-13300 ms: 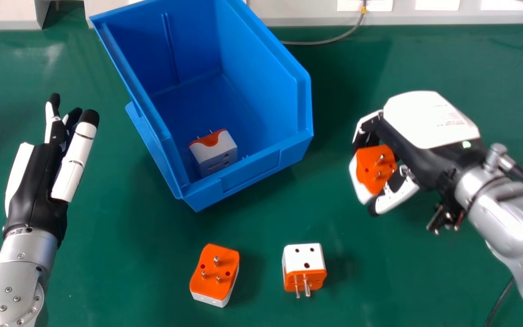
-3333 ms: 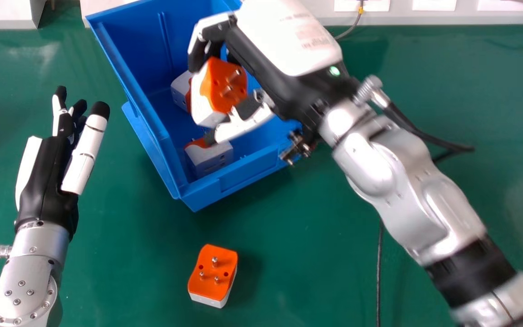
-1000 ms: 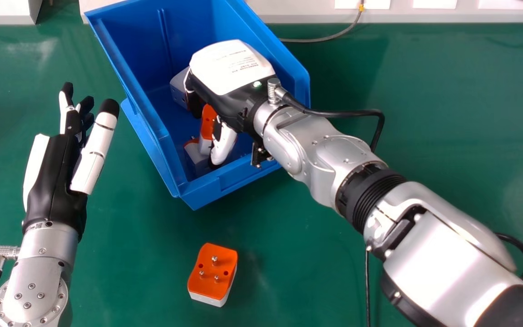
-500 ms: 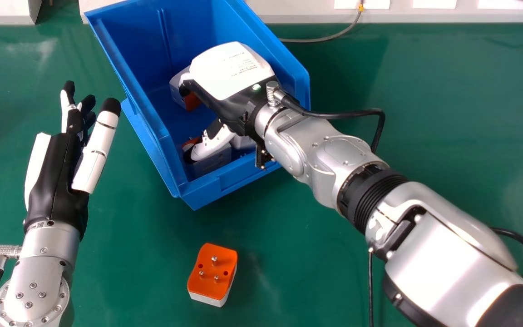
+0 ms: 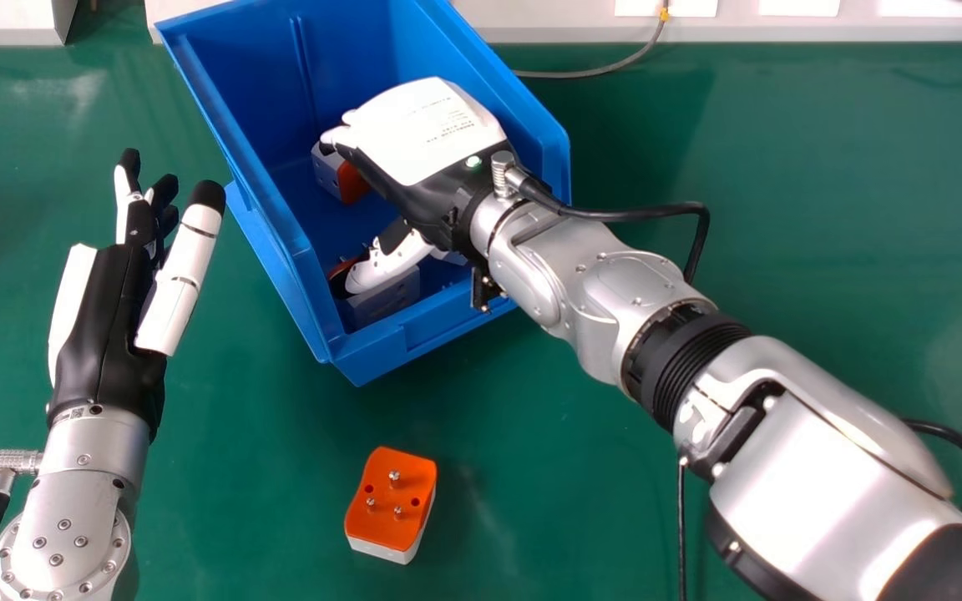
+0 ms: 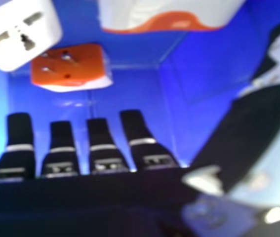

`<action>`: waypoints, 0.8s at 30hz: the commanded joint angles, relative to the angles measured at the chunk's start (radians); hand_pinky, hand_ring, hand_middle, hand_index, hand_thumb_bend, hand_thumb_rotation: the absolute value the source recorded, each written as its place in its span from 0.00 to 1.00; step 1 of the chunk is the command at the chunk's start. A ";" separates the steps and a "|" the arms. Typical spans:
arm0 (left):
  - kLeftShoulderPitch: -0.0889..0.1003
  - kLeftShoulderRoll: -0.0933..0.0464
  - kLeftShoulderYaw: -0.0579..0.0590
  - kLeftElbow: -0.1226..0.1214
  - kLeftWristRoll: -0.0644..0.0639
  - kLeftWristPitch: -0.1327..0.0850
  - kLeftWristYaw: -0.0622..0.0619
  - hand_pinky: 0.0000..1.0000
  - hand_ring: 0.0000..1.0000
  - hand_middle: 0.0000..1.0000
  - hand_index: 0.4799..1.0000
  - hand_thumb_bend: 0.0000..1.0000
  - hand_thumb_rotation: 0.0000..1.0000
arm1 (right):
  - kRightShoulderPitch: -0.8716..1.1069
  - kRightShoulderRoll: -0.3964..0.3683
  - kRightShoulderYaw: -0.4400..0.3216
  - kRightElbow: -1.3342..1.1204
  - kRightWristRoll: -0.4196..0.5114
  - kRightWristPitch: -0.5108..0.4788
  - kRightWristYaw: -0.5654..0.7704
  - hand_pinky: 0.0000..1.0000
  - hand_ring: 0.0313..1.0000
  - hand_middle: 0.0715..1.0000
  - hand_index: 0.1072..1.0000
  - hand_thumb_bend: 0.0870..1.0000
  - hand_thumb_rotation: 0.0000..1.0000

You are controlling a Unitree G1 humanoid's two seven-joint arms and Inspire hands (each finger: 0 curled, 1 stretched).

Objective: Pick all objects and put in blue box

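Well, from where I stand, the robot's right hand (image 5: 427, 138) is down inside the blue box (image 5: 448, 313), palm turned under, its white back showing to the head view. Its fingers are straight and spread, with gaps between them in the right hand view, and its thumb stands well out to the side, so it's a wide, relaxed hand. Just past its fingertips, partly covered by them, lies a far plug adapter (image 5: 349, 182), white with an orange face. By the thumb tip, close to the box wall nearest the robot, there's a near plug adapter (image 5: 387, 298), partly hidden by the thumb; whether the two touch, I can't tell. Between the thumb and the wrist peeks a pale bit of a third plug adapter (image 5: 450, 256), mostly hidden under the hand. Seen from the right hand (image 6: 99, 132) itself, all three are out beyond the fingertips: one shows its sockets, one its metal pins, one a curved orange edge, though I couldn't say which is which. Outside the box, well back from that hand on the robot's side, a loose plug adapter (image 5: 391, 505) sits on the green table (image 5: 573, 467), orange face and pins up. Off to the right hand's left, the left hand (image 5: 109, 334) hangs apart from the box, fingers extended, thumb straight beside them
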 commanded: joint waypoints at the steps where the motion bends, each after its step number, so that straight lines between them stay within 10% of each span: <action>1: -0.009 -0.002 -0.006 -0.034 0.008 -0.001 0.007 0.95 0.99 0.99 0.98 0.50 0.88 | -0.006 -0.017 -0.018 -0.034 0.020 -0.001 -0.021 0.79 0.90 0.90 0.84 0.52 0.62; 11: -0.015 0.003 -0.010 -0.021 0.014 -0.006 0.014 0.95 0.98 0.99 0.98 0.50 0.88 | 0.131 -0.117 -0.108 -0.309 0.078 -0.001 -0.029 0.81 0.91 0.91 0.86 0.47 0.58; 24: -0.005 0.003 0.002 0.005 0.012 -0.035 0.015 0.95 0.98 0.99 0.98 0.50 0.88 | 0.762 -0.351 -0.272 -1.306 0.081 0.012 0.015 0.83 0.92 0.92 0.86 0.41 0.40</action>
